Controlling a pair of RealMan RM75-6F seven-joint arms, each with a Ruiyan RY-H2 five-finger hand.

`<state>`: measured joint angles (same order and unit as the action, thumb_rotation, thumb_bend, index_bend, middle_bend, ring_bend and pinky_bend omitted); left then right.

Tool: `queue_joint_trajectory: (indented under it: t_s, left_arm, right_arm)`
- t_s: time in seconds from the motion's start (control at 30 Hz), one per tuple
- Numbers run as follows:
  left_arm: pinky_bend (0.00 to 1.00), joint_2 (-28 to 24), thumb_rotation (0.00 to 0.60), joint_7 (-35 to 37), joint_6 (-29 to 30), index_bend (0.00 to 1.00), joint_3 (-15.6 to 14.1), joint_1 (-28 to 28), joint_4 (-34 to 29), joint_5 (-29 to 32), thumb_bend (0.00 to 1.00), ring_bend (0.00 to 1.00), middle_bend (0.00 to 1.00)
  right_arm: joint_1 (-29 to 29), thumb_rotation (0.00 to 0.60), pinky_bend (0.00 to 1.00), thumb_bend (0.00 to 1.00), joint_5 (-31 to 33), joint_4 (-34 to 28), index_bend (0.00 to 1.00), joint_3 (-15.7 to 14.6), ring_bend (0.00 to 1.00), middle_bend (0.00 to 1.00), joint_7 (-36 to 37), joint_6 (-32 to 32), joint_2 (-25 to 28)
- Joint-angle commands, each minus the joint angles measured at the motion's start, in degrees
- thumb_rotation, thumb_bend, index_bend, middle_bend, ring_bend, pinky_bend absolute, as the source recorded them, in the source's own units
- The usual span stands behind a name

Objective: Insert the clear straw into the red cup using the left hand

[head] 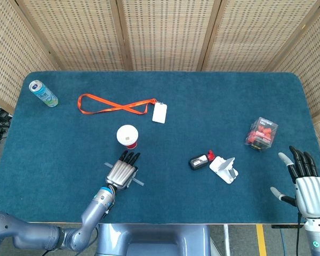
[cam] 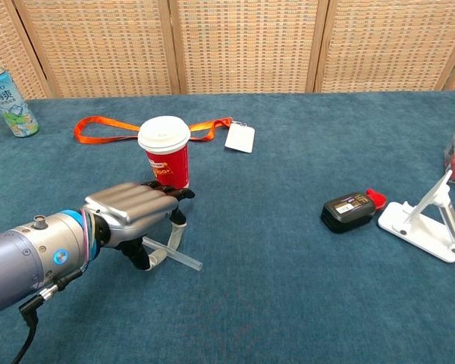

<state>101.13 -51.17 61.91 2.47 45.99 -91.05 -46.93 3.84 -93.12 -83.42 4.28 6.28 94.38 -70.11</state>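
The red cup (head: 127, 136) with a white lid stands upright on the blue table (head: 213, 96), also in the chest view as the cup (cam: 165, 152). Just in front of it my left hand (head: 121, 172) arches palm-down over the clear straw (head: 139, 182). In the chest view the left hand (cam: 133, 208) pinches the straw (cam: 186, 260) between thumb and a finger near its middle. The straw's right end slants down onto the cloth. My right hand (head: 304, 184) hovers at the table's near right corner, fingers spread and holding nothing.
A drink can (head: 43, 93) stands at the far left. An orange lanyard (head: 114, 105) with a white badge (head: 159, 112) lies behind the cup. A black device (cam: 350, 211), a white stand (cam: 425, 224) and a clear box of red pieces (head: 261, 133) sit to the right.
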Motion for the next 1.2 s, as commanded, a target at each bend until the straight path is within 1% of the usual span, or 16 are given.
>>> queue_joint_trajectory:
  t_s: [0.03, 0.23, 0.4, 0.5, 0.6, 0.8, 0.87, 0.9, 1.0, 1.1, 1.2]
  left_arm:
    - [0.0, 0.0, 0.6, 0.0, 0.0, 0.56, -0.1, 0.0, 0.1, 0.0, 0.47, 0.0, 0.0]
    - [0.0, -0.3, 0.6, 0.6, 0.3, 0.56, -0.1, -0.2, -0.4, -0.5, 0.47, 0.0, 0.0]
    - [0.0, -1.4, 0.6, 2.1, 0.8, 0.56, 0.7, -0.3, -2.5, -1.7, 0.47, 0.0, 0.0]
    - [0.0, -2.2, 0.6, 3.8, 0.8, 0.56, 1.8, -0.3, -4.7, -2.4, 0.47, 0.0, 0.0]
    - [0.0, -3.5, 0.6, 5.9, 0.1, 0.56, 3.4, 0.0, -7.9, -2.6, 0.47, 0.0, 0.0]
    - [0.0, -5.5, 0.6, 6.9, 0.1, 0.56, 6.0, 1.3, -12.9, -3.6, 0.47, 0.0, 0.0]
    - [0.0, -6.4, 0.6, 6.7, 0.7, 0.56, 7.7, 2.1, -14.8, -3.5, 0.47, 0.0, 0.0]
    - [0.0, -7.3, 0.6, 7.1, 1.2, 0.56, 10.3, 2.9, -16.4, -3.7, 0.47, 0.0, 0.0]
    - [0.0, -9.9, 0.6, 6.8, 0.7, 0.56, 13.5, 4.6, -19.2, -1.1, 0.47, 0.0, 0.0]
    - [0.0, -11.7, 0.6, 7.0, 0.8, 0.56, 15.9, 5.8, -21.2, 0.5, 0.47, 0.0, 0.0]
    - [0.0, -14.1, 0.6, 9.0, 1.0, 0.57, 19.2, 6.8, -23.6, 2.0, 0.47, 0.0, 0.0]
  right_arm:
    - [0.0, 0.6, 0.0, 0.06, 0.0, 0.0, 0.18, 0.0, 0.0, 0.0, 0.0, 0.1, 0.0]
    - [-0.1, 0.6, 0.0, 0.06, -0.1, -0.1, 0.18, 0.1, 0.0, 0.0, 0.2, 0.4, 0.1]
    - [-0.2, 0.6, 0.0, 0.06, -0.1, -0.2, 0.18, 0.2, 0.0, 0.0, 0.4, 0.5, 0.2]
    - [-0.2, 0.6, 0.0, 0.06, -0.1, -0.2, 0.18, 0.2, 0.0, 0.0, 0.6, 0.7, 0.3]
    - [-0.2, 0.6, 0.0, 0.06, 0.0, -0.2, 0.18, 0.3, 0.0, 0.0, 1.0, 0.7, 0.4]
    - [-0.3, 0.6, 0.0, 0.06, 0.1, -0.2, 0.18, 0.5, 0.0, 0.0, 1.6, 1.1, 0.6]
    - [-0.4, 0.6, 0.0, 0.06, 0.3, -0.1, 0.18, 0.5, 0.0, 0.0, 1.9, 1.1, 0.7]
    - [-0.5, 0.6, 0.0, 0.06, 0.6, 0.0, 0.18, 0.6, 0.0, 0.0, 2.1, 1.0, 0.7]
    - [-0.4, 0.6, 0.0, 0.06, 0.9, 0.2, 0.18, 0.8, 0.0, 0.0, 2.6, 0.9, 0.8]
    - [-0.4, 0.6, 0.0, 0.06, 1.1, 0.3, 0.18, 0.8, 0.0, 0.0, 2.7, 0.7, 0.8]
    - [-0.3, 0.6, 0.0, 0.06, 1.4, 0.6, 0.18, 0.9, 0.0, 0.0, 3.0, 0.3, 0.7]
